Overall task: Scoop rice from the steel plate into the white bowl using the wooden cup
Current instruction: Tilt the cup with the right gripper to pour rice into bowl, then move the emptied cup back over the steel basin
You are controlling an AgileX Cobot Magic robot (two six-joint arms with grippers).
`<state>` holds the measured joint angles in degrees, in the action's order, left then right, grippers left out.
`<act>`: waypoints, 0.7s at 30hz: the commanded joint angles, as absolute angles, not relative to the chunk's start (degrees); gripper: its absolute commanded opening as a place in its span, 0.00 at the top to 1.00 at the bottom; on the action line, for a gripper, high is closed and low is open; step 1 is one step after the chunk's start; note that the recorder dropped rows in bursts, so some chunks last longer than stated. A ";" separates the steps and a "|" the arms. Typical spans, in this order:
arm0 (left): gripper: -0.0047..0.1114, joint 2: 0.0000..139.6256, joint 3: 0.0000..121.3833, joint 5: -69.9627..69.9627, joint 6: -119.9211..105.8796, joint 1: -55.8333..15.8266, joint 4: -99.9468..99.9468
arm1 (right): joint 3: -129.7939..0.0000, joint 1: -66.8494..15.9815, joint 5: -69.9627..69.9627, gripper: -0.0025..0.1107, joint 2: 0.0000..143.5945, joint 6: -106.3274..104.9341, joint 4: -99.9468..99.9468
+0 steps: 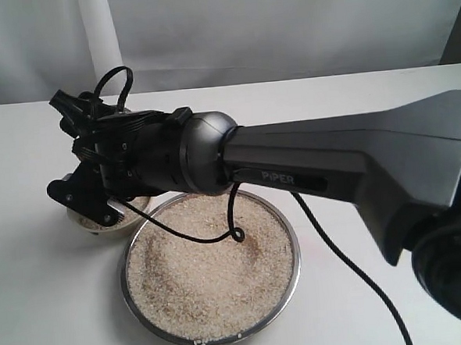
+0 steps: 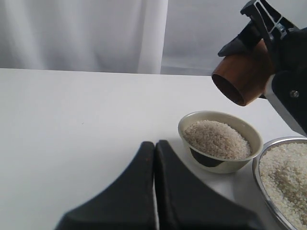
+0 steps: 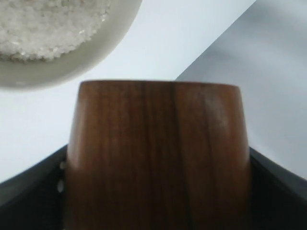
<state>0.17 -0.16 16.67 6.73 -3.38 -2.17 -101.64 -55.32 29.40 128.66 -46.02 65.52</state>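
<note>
While the right gripper reaches across to the ten o'clock side of the steel plate, its jaws are clamped on the sides of the wooden cup. The cup is tipped, mouth turned down toward the white bowl, and hangs above it without touching.

Seen from the exterior view, the bowl sits just beside the plate at its ten o'clock. It holds a mound of rice, and more grains fill the plate nearly rim to rim.

The left gripper is well above the white table, jaws pressed together with nothing between them. A black cable droops above the plate's rice.
</note>
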 commanded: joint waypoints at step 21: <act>0.96 0.00 0.00 16.35 7.11 -3.61 -1.90 | -85.21 -51.85 57.64 0.98 110.92 -39.86 45.07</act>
<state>0.17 -0.16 16.67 6.73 -3.38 -2.17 -89.28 -53.05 57.78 111.83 -39.38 42.75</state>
